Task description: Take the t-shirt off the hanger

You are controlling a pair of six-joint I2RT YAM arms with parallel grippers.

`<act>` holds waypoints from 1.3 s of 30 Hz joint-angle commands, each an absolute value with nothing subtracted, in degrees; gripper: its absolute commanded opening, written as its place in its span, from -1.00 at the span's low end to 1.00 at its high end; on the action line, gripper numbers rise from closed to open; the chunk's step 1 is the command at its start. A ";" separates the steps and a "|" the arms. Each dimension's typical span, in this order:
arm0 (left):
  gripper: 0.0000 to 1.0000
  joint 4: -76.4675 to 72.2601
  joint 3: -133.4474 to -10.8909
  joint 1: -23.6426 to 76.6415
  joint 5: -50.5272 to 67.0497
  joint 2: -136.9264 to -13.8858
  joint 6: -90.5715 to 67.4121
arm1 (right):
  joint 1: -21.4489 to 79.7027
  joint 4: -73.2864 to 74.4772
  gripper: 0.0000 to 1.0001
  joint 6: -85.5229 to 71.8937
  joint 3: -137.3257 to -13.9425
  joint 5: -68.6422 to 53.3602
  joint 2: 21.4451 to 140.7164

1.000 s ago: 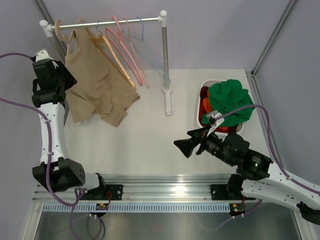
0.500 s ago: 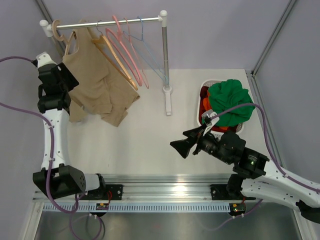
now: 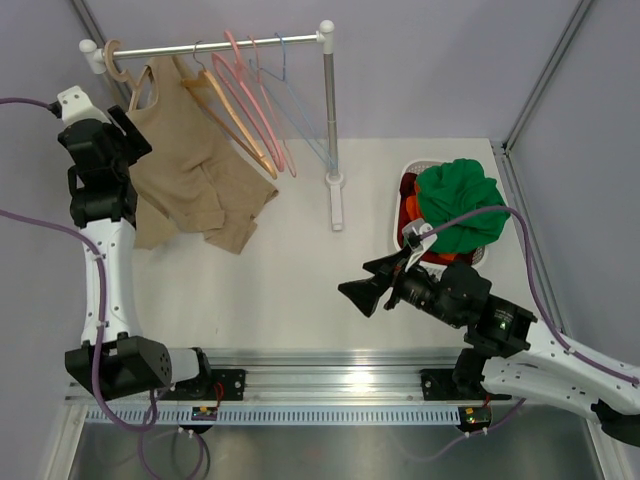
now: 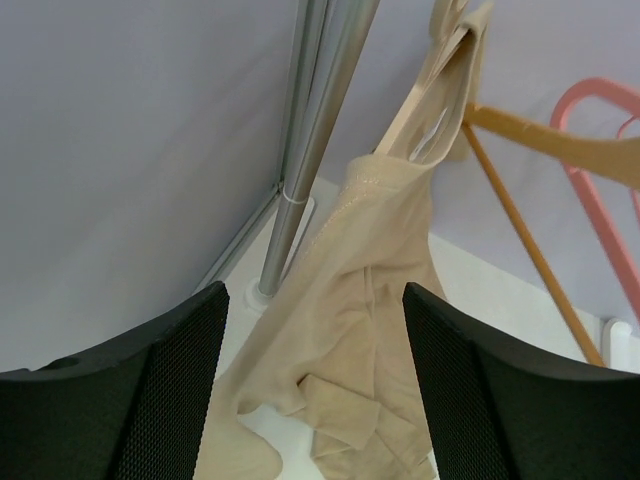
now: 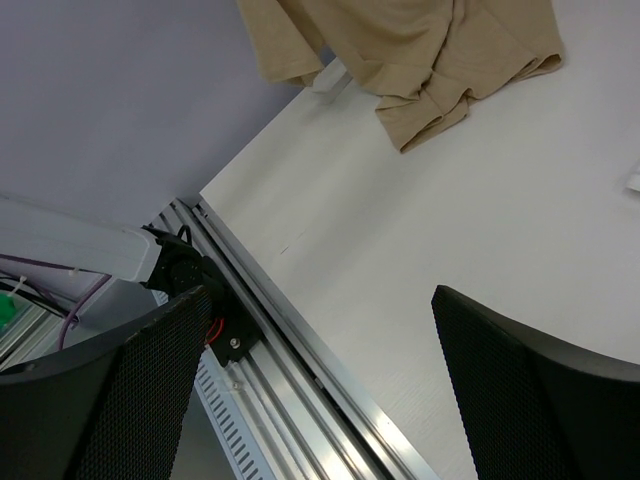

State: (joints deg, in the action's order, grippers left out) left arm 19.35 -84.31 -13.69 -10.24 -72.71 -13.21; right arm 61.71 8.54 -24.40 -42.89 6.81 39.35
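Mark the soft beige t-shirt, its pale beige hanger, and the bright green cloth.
soft beige t-shirt (image 3: pixel 195 185): top view, middle of the fabric.
pale beige hanger (image 3: pixel 118 70): top view, its rounded hook.
bright green cloth (image 3: pixel 458 200): top view, top of the heap.

Soft matt cloth t-shirt (image 3: pixel 190 185), shiny smooth metal rail (image 3: pixel 230 44)

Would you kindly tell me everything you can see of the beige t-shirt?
The t-shirt is plain tan, soft fabric with a scooped neck. Its top hangs on the pale hanger at the left end of the rail. The body drapes down at a slant, and its crumpled lower edge rests on the white table. Nothing grips it.
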 commanded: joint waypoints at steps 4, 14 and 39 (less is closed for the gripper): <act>0.44 18.11 -85.78 -14.59 -8.08 -79.63 -12.65 | 61.52 8.00 0.99 -23.03 -44.12 7.21 37.53; -0.51 17.93 -84.55 -16.17 -5.80 -82.79 -14.59 | 61.52 7.47 0.99 -23.47 -44.38 6.94 38.32; -1.00 5.63 -72.02 -14.50 12.04 -61.89 -21.09 | 61.61 3.43 0.96 -24.44 -47.11 2.20 42.89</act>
